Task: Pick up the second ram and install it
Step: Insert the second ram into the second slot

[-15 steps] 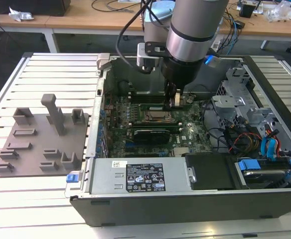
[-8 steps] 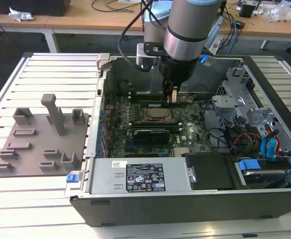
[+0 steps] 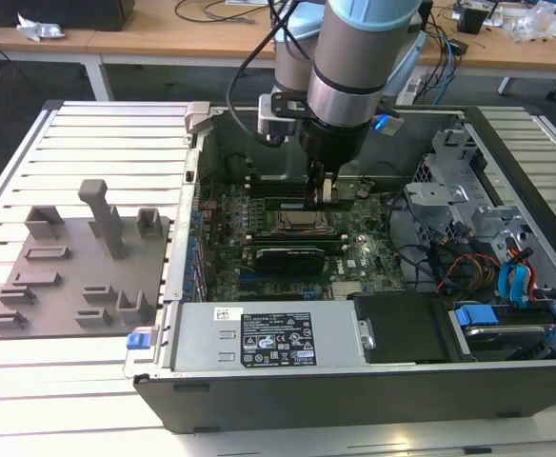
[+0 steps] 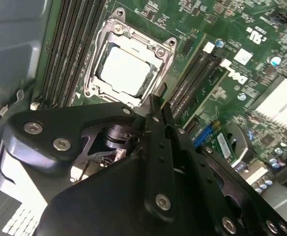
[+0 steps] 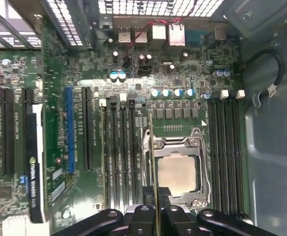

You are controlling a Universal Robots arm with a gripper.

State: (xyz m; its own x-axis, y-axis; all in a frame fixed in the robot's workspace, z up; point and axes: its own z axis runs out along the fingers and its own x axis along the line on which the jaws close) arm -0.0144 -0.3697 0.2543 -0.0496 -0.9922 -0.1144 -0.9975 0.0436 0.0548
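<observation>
**One memory stick held edge-on above the board**

One arm reached down into the open computer case [image 3: 259, 381], its gripper [image 3: 324, 190] poised over the motherboard [image 3: 354, 257] close to the processor socket [image 3: 297, 225]. The fingers [image 5: 142, 216] were closed nearly together on the second ram [image 5: 154, 162], which in the first wrist view appeared as a thin green strip seen edge-on, running up from between the fingers across one edge of the socket. In the exterior view a short pale piece showed at the fingertips, just above the board; whether the stick touched a slot could not be told.

One socket sat in the middle of the board, its metal frame around a single bare processor [image 5: 177, 172]. Two banks of memory slots flanked it: four slots on one side [image 5: 119, 152] and four on the other [image 5: 226, 147], counted in the first wrist view. One black-shrouded card [image 3: 283, 255] lay in the board beside the socket.

On the exterior view's left, one grey holder plate [image 3: 78, 271] rested on the slatted table [image 3: 88, 143], well apart from the gripper, carrying several grey blocks, among them one tall upright post [image 3: 102, 214]
</observation>
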